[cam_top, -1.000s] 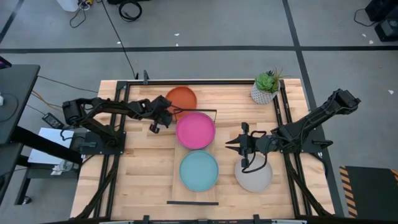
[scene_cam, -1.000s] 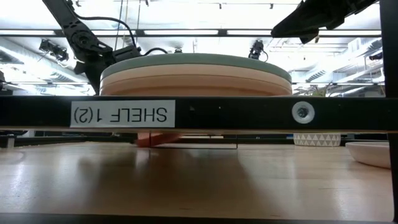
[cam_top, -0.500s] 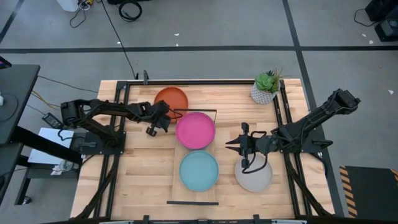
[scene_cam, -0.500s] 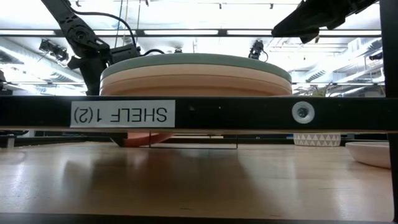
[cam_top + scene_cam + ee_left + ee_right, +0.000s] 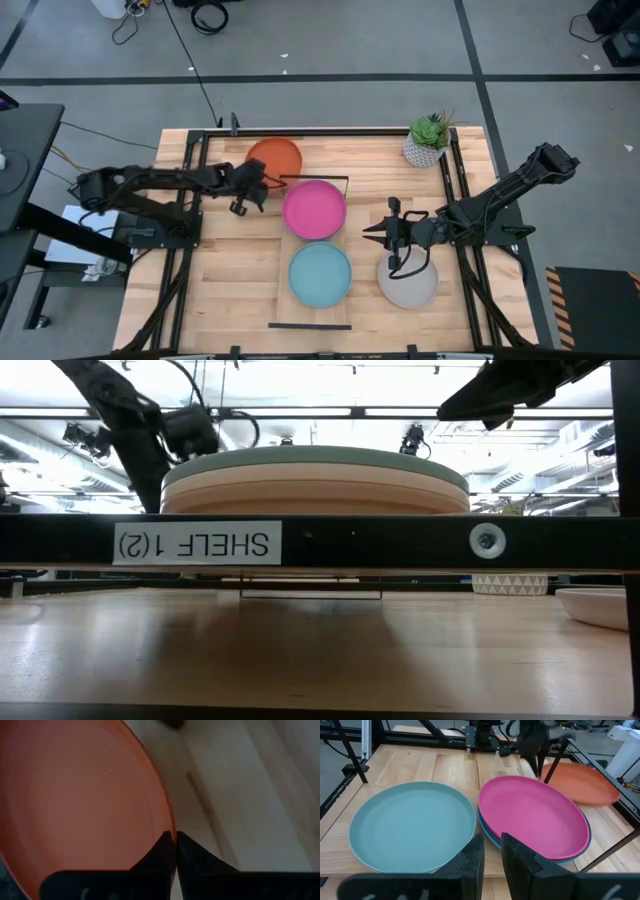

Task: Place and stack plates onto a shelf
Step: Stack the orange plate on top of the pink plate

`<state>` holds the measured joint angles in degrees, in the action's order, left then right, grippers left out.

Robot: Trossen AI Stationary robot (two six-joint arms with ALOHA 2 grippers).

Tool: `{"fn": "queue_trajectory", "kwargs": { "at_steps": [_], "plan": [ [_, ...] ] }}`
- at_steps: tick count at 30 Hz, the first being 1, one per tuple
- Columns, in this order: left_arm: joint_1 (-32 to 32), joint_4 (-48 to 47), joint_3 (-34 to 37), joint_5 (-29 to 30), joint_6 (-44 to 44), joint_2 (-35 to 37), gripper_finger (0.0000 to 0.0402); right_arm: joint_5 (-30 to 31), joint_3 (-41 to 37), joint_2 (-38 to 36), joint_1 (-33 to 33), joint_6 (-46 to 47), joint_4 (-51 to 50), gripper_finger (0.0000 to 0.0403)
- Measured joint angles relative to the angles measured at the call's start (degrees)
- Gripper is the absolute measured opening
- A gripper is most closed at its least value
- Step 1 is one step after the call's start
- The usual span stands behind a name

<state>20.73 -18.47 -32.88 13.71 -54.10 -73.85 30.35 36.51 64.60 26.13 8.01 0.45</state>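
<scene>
On the near half of the shelf [image 5: 283, 300] lies the light teal plate [image 5: 320, 274], topping a stack whose tan-orange edges show in the low view. Just to its right, off the shelf on the tabletop [image 5: 230, 290], sits the grey plate [image 5: 410, 285], with the right gripper [image 5: 366, 230] hovering beside it, fingers nearly pressed together (a thin gap remains). Farther back on the shelf, the pink plate [image 5: 314, 209] rests on a blue plate [image 5: 487, 837]. Beyond it, the left gripper [image 5: 175, 849] pinches the rim of the orange plate [image 5: 274, 158], held tilted near the shelf's far wire rail [image 5: 315, 179]. A potted plant [image 5: 428, 140] stands at the far right corner.
</scene>
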Motion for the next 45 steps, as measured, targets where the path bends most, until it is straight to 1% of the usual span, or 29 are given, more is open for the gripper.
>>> {"fn": "queue_trajectory", "kwargs": {
  "at_steps": [3, 6, 8, 11, 14, 16, 20, 22, 24, 26, 28, 31, 34, 37, 39, 42, 45],
  "plan": [
    [0.0, -1.7, 0.0, 3.3, 1.0, 5.3, 0.0014, 0.0, 0.0, 0.0, 0.0, 0.0, 0.0, 0.007],
    [-0.3, -1.6, 0.0, 8.4, 2.9, 10.6, 0.0014, 0.0, 0.0, 0.0, 0.0, 0.0, 0.3, 0.007],
    [-0.7, -0.4, -0.2, 12.1, 5.0, 13.4, 0.0014, 0.0, 0.0, 0.0, 0.0, -0.1, 0.6, 0.007],
    [-1.1, 0.4, -1.4, 16.2, 9.2, 16.7, 0.0014, 0.1, 0.0, 0.0, 0.0, -0.2, 0.8, 0.007],
    [-2.0, 0.9, -2.5, 17.5, 12.6, 18.6, 0.0014, 0.1, 0.0, 0.0, 0.0, -0.2, 0.8, 0.007],
    [-3.4, 1.7, -3.4, 17.7, 13.2, 19.2, 0.0014, 0.1, 0.0, 0.0, 0.0, -0.2, 0.8, 0.007],
    [-7.6, 6.3, -5.5, 17.9, 12.0, 19.6, 0.0014, 0.1, 0.0, 0.0, 0.0, -0.2, 0.7, 0.007],
    [-10.3, 9.0, -6.2, 18.1, 9.4, 19.6, 0.0014, 0.1, 0.0, 0.0, 0.0, -0.2, 0.7, 0.007],
    [-13.4, 12.2, -6.3, 17.0, 4.8, 19.6, 0.0014, 0.1, 0.0, 0.0, 0.0, -0.2, 0.6, 0.007],
    [-16.4, 13.6, -6.3, 14.2, 0.2, 19.6, 0.0014, 0.0, 0.0, 0.0, 0.0, -0.2, 0.4, 0.007],
    [-19.2, 13.9, -6.3, 9.6, -3.3, 19.6, 0.0016, 0.1, 0.0, 0.0, 0.0, -0.1, 0.3, 0.007],
    [-22.3, 13.8, -6.3, 3.0, -3.6, 19.6, 0.0021, 0.0, 0.0, 0.0, 0.0, -0.1, 0.2, 0.007],
    [-24.3, 13.0, -6.3, -3.2, 0.0, 19.5, 0.002, 0.0, 0.0, 0.0, 0.0, -0.1, 0.2, 0.007],
    [-25.6, 11.7, -6.3, -9.4, 5.6, 19.5, 0.0017, 0.0, 0.0, 0.0, 0.0, -0.2, 0.3, 0.007],
    [-25.9, 10.9, -6.1, -12.4, 9.9, 19.5, 0.0017, 0.0, 0.0, 0.0, 0.0, -0.2, 0.3, 0.007],
    [-25.8, 7.7, -5.6, -14.0, 15.7, 19.3, 0.0018, 0.0, 0.0, 0.0, 0.0, -0.2, 0.3, 0.007],
    [-25.9, 5.9, -5.3, -14.3, 19.2, 18.5, 0.0018, 0.0, 0.0, 0.0, 0.0, -0.3, 0.3, 0.007]
  ]
}}
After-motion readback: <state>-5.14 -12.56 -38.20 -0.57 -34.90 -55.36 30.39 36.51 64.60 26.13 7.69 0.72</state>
